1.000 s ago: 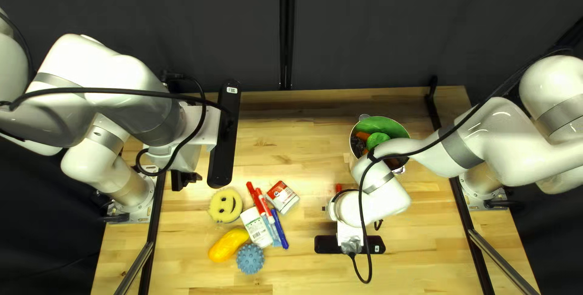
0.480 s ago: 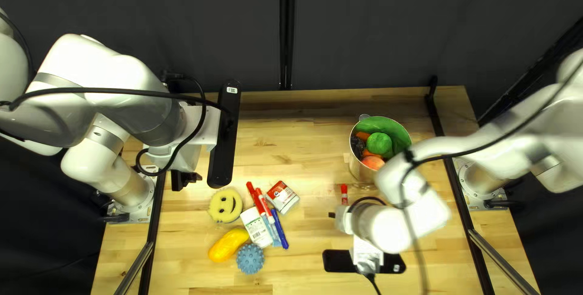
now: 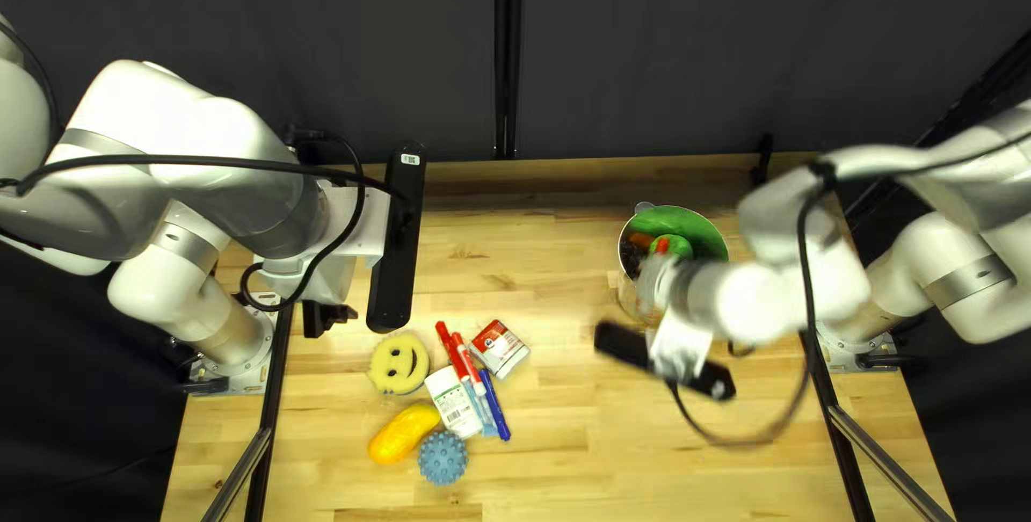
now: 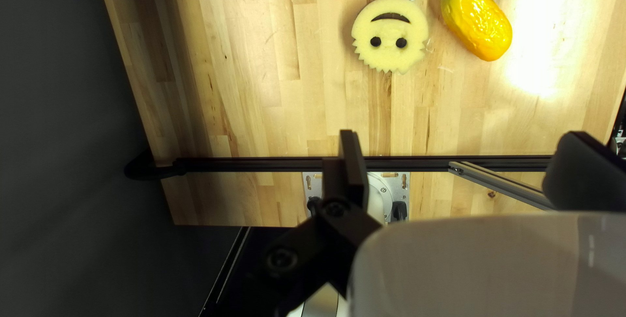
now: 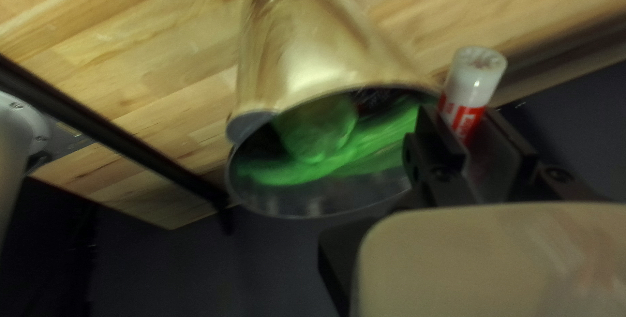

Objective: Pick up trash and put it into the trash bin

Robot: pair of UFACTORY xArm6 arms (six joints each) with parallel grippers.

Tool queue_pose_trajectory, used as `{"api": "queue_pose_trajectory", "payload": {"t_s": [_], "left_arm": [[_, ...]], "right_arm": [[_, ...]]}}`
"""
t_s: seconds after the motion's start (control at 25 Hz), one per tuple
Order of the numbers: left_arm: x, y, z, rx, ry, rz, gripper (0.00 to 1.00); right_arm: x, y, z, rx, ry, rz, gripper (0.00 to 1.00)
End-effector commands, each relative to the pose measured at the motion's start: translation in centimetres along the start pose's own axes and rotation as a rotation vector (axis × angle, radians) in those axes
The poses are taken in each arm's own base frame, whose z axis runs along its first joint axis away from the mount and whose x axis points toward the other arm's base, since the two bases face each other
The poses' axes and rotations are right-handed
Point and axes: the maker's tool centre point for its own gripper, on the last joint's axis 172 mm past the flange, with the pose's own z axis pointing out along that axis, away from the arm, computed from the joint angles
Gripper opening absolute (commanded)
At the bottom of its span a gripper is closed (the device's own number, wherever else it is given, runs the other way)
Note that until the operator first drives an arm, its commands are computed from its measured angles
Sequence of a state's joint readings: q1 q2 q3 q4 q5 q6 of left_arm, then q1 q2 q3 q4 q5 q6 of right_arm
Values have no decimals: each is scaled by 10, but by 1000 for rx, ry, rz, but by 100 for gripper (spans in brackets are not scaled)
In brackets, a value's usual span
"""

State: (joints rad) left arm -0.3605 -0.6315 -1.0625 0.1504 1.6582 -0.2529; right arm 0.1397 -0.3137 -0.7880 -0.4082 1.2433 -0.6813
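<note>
Top left view: at lower left, the blue spiked ball [image 3: 443, 458], yellow fruit [image 3: 404, 434] and smiling sponge [image 3: 398, 363] are unmoved. Beyond them at the left, the left gripper [image 4: 464, 141] is left idle, fingers spread wide, nothing gripped. Right of centre, the right gripper [image 5: 465, 123] has just been swung from the lower part of the frame up to the metal bin [image 5: 306, 43]. The red-and-white stick [image 5: 479, 74], taken to be trash, is pinched between both its fingers, white end outward (right wrist view), near the bin. Carrying is therefore judged nearly complete; release is not yet made. Alignment over the opening cannot be confirmed; a miss is possible. Deeper in, green contents [image 5: 319, 134] are seen.
</note>
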Motion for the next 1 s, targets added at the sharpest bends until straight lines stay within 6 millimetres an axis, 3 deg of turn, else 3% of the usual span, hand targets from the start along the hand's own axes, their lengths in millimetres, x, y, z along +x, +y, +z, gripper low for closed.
{"api": "queue_pose_trajectory", "payload": {"t_s": [0.04, 0.16, 0.2, 0.24, 0.28, 0.48, 0.64, 0.76, 1.0], "left_arm": [[0, 0, 0, 0, 0, 0, 100], [0, 0, 0, 0, 0, 0, 100], [0, 0, 0, 0, 0, 0, 100], [0, 0, 0, 0, 0, 0, 100], [0, 0, 0, 0, 0, 0, 100], [0, 0, 0, 0, 0, 0, 100], [0, 0, 0, 0, 0, 0, 100], [-5, 0, 1, -18, -22, -6, 100], [-15, -4, -5, -24, -52, -11, 100]], "right_arm": [[-5, 1, 10, 50, 23, 71, 3], [-5, 1, 13, 66, 32, 99, 10], [-3, 1, 13, 71, 34, 107, 33], [-1, 1, 12, 72, 35, 112, 84], [2, 0, 10, 72, 38, 116, 100], [27, 4, -8, 44, 84, 130, 100], [81, 25, -22, 12, 161, 171, 100], [108, 35, -22, -3, 202, 190, 100], [156, 64, -1, -13, 269, 308, 100]]}}
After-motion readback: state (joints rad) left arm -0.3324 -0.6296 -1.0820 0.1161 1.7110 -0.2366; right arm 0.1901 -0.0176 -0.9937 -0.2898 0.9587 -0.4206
